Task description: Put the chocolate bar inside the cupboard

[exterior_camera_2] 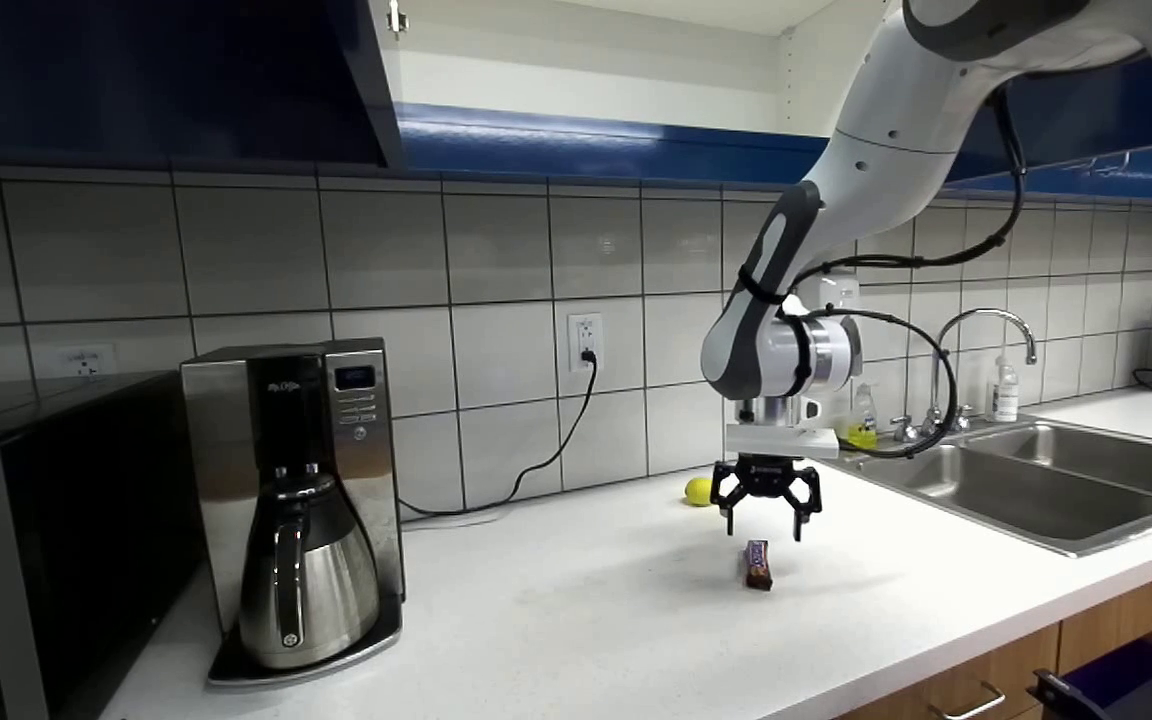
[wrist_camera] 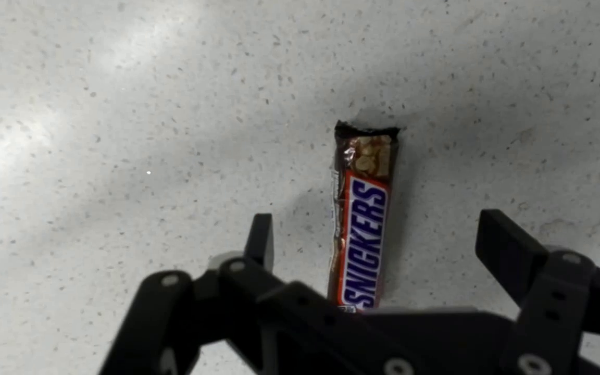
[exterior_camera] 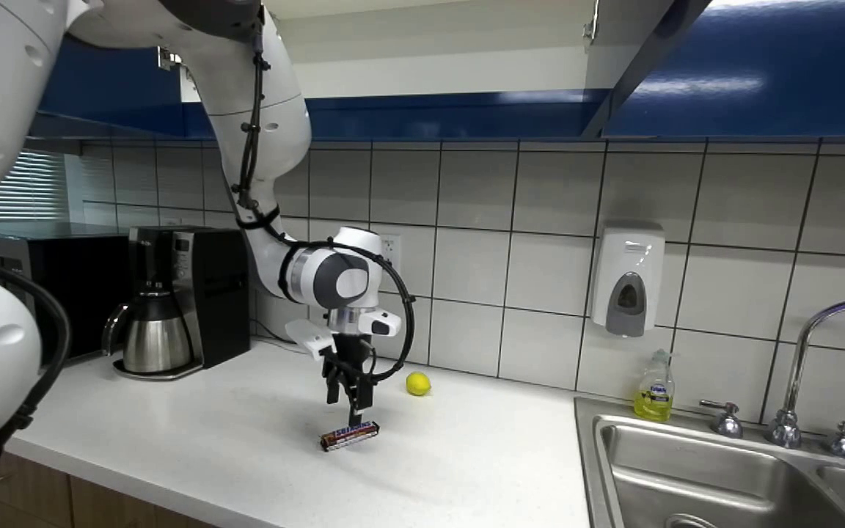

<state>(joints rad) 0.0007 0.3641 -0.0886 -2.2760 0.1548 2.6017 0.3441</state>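
The chocolate bar, a slim dark Snickers bar with a red and white label, lies flat on the white counter in both exterior views (exterior_camera: 350, 436) (exterior_camera_2: 758, 565). In the wrist view the bar (wrist_camera: 362, 224) lies between the two fingers, nearer the left one; its lower end is hidden by the gripper. My gripper (exterior_camera: 344, 409) (exterior_camera_2: 764, 536) (wrist_camera: 374, 234) is open and empty, pointing down above the bar, not touching it. The cupboard (exterior_camera: 452, 116) (exterior_camera_2: 616, 142), with dark blue trim and a white interior, hangs above the counter and stands open in both exterior views.
Open blue cupboard doors (exterior_camera: 752, 81) (exterior_camera_2: 156, 80) flank the opening. A coffee maker (exterior_camera: 217, 293) (exterior_camera_2: 311, 570) and a microwave (exterior_camera_2: 86, 510) stand on the counter. A yellow lemon (exterior_camera: 418, 383) lies behind the gripper. A sink (exterior_camera: 591, 469) and wall dispenser (exterior_camera: 628, 279) are beyond.
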